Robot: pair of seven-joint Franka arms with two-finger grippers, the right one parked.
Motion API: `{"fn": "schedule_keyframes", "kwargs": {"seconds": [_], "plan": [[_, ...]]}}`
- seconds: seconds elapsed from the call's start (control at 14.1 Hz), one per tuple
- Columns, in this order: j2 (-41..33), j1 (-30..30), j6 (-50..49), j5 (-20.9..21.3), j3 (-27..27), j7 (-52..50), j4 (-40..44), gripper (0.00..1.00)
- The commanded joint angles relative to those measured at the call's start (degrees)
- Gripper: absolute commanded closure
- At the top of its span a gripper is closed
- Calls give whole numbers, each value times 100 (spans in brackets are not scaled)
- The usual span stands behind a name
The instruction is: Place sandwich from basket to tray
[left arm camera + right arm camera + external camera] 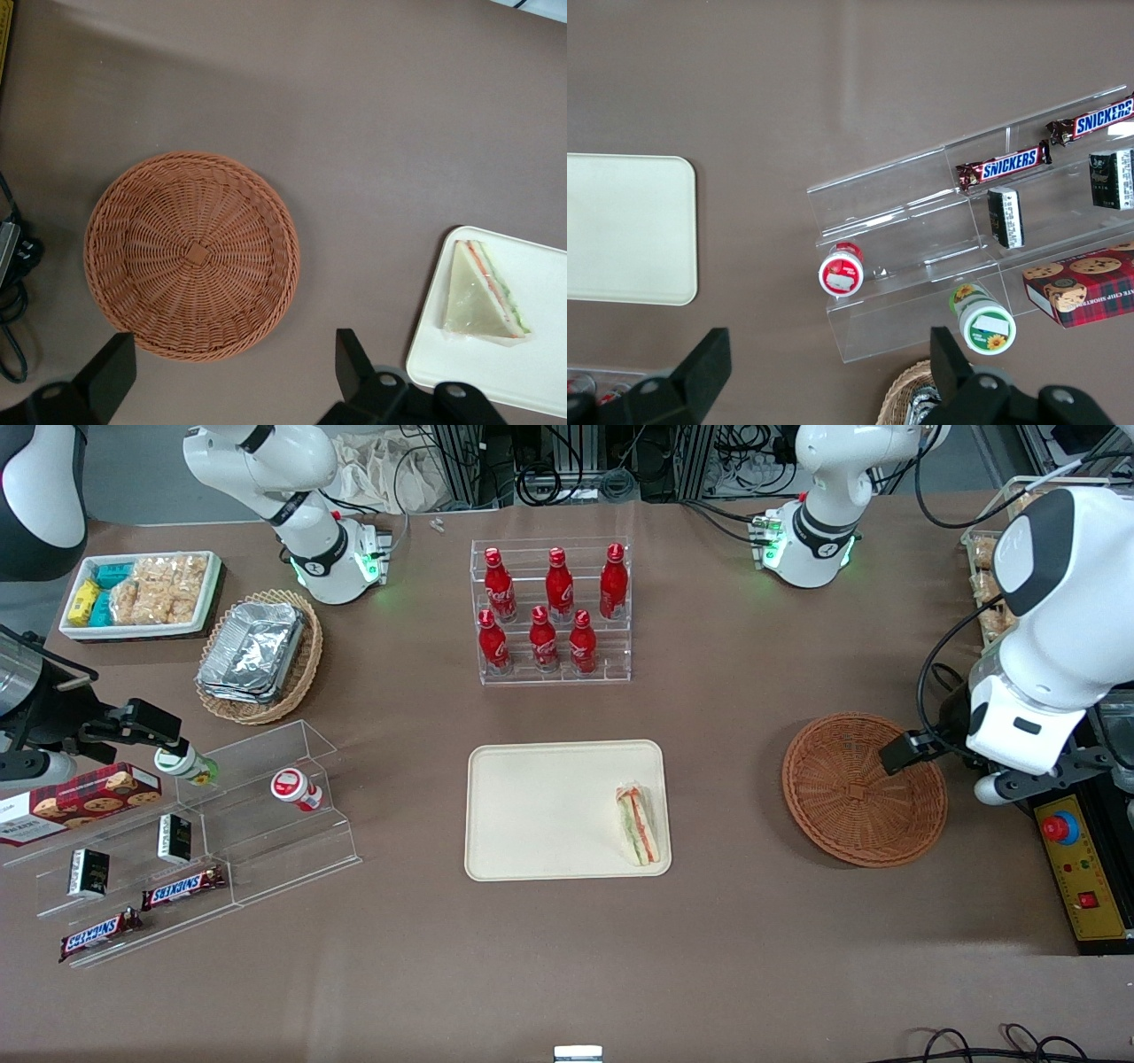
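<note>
Sandwich (640, 825) lies flat on the tray (540, 815), at the edge nearest the basket (864, 789), so the transfer looks complete. End effector (235, 376) hangs above the basket's rim, fingers spread and holding nothing, apparently clear of both.

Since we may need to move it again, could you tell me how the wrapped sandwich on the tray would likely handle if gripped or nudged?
The sandwich looks soft, so it would probably squash under a firm grip. Its clear wrap may be slippery. Lying flat on the tray, it should slide rather than roll. The gripper hangs open above the basket.
</note>
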Motion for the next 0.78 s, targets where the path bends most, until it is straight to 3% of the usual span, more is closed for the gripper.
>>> {"fn": "schedule_keyframes", "kwargs": {"seconds": [0.0, 0.14, 0.28, 0.5, 0.71], "plan": [[-376, 69, 213, -81, -7, 31, -499, 0], [-875, 43, 677, -90, 11, 240, -1226, 0], [-1115, -219, 891, -90, 386, 460, -1538, 0], [-906, -1265, 542, -107, 1993, 1617, -1092, 0], [-299, -1285, -294, -424, 2085, 1736, -108, 0]]}}
